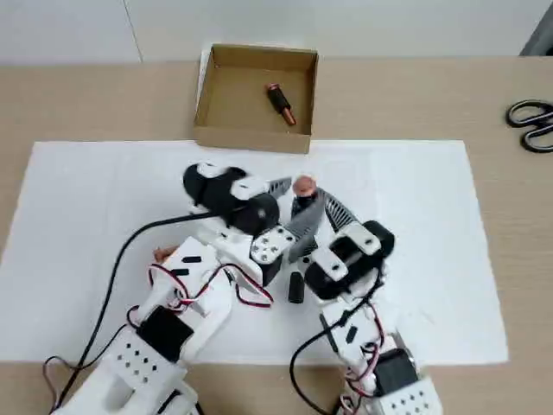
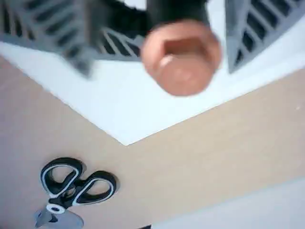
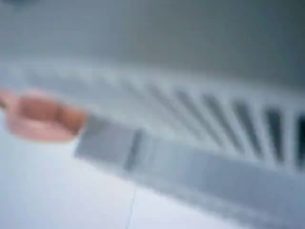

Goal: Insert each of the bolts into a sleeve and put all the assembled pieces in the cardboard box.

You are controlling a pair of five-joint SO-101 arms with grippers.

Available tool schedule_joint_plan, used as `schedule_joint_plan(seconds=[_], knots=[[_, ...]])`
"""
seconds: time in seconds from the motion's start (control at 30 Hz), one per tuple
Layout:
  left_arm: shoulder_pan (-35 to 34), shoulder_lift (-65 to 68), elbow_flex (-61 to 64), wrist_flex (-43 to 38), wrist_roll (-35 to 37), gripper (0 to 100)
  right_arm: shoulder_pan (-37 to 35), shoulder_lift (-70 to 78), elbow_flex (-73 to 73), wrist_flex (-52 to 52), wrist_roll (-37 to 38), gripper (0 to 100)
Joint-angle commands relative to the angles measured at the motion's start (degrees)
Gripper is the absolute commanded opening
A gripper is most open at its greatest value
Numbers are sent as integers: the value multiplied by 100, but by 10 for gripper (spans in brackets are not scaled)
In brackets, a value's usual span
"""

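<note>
**At mid-frame, two claws meet over one bolt**

Just above centre of the high view, both arms crowd onto the same spot on the paper (image 1: 95,190). The bolt (image 1: 303,184) stands head-up there, its copper head facing the camera, with the dark sleeve (image 1: 301,206) directly below it. How far the bolt sits in the sleeve I cannot tell.

The left claw (image 1: 302,194) comes in from the lower left. In the left wrist view its fingers (image 2: 257,33) stand apart on either side of the bolt (image 2: 181,55), and a strip of white shows between the sleeve (image 2: 176,12) and one finger, so nothing is clamped there. The right claw (image 1: 324,207) comes up from the lower right and meets the same spot. Whether it is gripping I cannot tell. Its own view is a blur, with the bolt's copper head (image 3: 43,117) at the left edge.

The box (image 1: 212,99) sits at top centre, just beyond the paper's far edge. One finished piece (image 1: 280,104) lies in it, slanted, near the right wall.

A loose sleeve (image 1: 296,287) lies on the paper between the two arms, below centre. A second bolt (image 1: 162,253) peeks out at the left arm's side, left of centre, partly hidden.

The scissors (image 1: 531,124) lie at the far right edge on the bare table (image 1: 78,95), well apart from everything else.
</note>
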Motion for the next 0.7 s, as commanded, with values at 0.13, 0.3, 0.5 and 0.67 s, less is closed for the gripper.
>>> schedule_joint_plan(seconds=[0.13, 0.3, 0.5, 0.67], knots=[[-448, -141, -620, 44, -62, 229, -31, -92, -237, -84, -26, 5], [-1160, -158, -1648, 53, -62, 223, 40, -84, -246, 822, -18, 4], [-1407, -1152, -1174, 62, -70, 1, 831, 13, -826, 1516, 35, 4], [-2057, -2462, 303, 0, -62, 6, 1077, 1103, -2154, 1824, 510, 4]])
